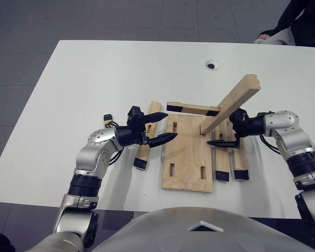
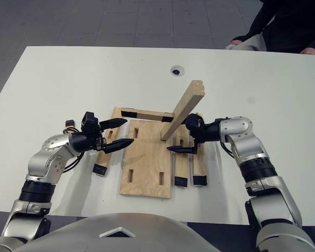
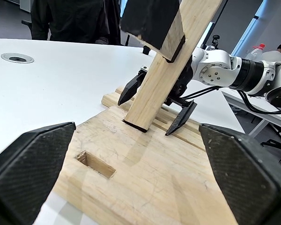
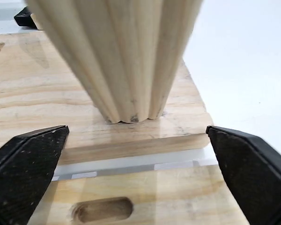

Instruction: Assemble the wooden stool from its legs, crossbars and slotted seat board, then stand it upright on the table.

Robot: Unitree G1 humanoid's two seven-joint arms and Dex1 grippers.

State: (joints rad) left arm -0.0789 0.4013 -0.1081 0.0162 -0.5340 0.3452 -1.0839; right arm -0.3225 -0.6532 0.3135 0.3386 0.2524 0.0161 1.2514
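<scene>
- tabletop (image 1: 84,84): plain white
- grommet (image 1: 212,64): grey ring, black centre
- seat board (image 1: 186,168): pale tan wood, faint darker grain streaks
- tilted leg (image 1: 232,102): light yellowish wood, black edge at foot
- flat leg on left (image 1: 147,137): same light wood, black near end
- two flat legs on right (image 1: 231,157): light wood, black near ends
- crossbar (image 1: 191,108): tan, black at both ends
- left pincer (image 1: 170,126): black, fine dotted texture
- right pincer (image 3: 144,117): black
- floor (image 1: 68,21): dark grey tiles, thin lighter grout lines
</scene>
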